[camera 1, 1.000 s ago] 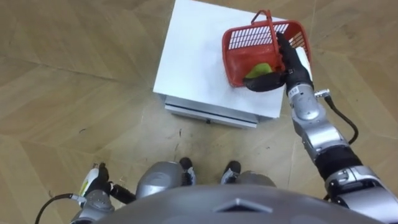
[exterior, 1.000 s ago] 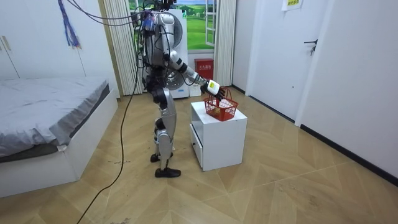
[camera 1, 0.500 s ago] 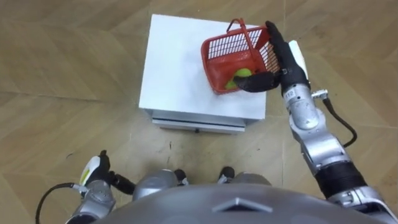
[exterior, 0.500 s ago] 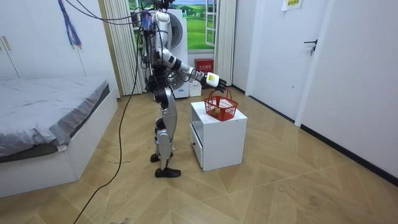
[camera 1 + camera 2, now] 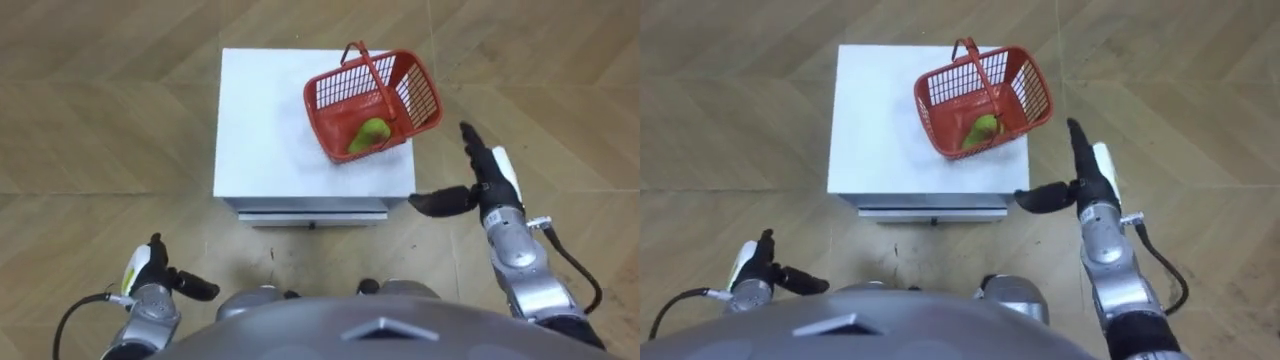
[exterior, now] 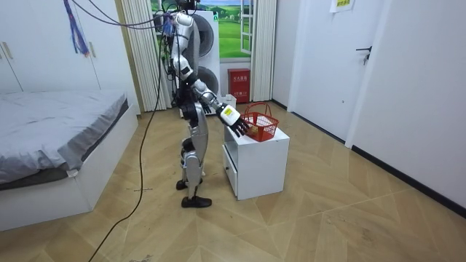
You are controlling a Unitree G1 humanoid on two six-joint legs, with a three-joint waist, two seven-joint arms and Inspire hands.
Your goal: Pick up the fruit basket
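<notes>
**Right hand backs away from the basket**

The red fruit basket (image 5: 372, 103) sits on the white tabletop (image 5: 265, 130) at its 1 o'clock corner, handle upright, a green fruit (image 5: 368, 135) inside. A second ago the right hand (image 5: 487, 183) was against the basket's 3 o'clock wall, thumb reaching over the near rim; now it hangs clear of the tabletop's edge at about 4 o'clock from the basket, fingers straight, thumb spread, holding nothing. The basket seems to have kept its place on the cabinet; the wider shift in the eye views looks like the camera's own. The left hand (image 5: 152, 288) hangs low by the robot's side, fingers loosely extended, empty. In the room view the robot stands beside the cabinet with its right arm extended forward. The basket is unheld, so the lift remains undone; a fresh approach would likely aim for the handle (image 5: 366, 66).
</notes>
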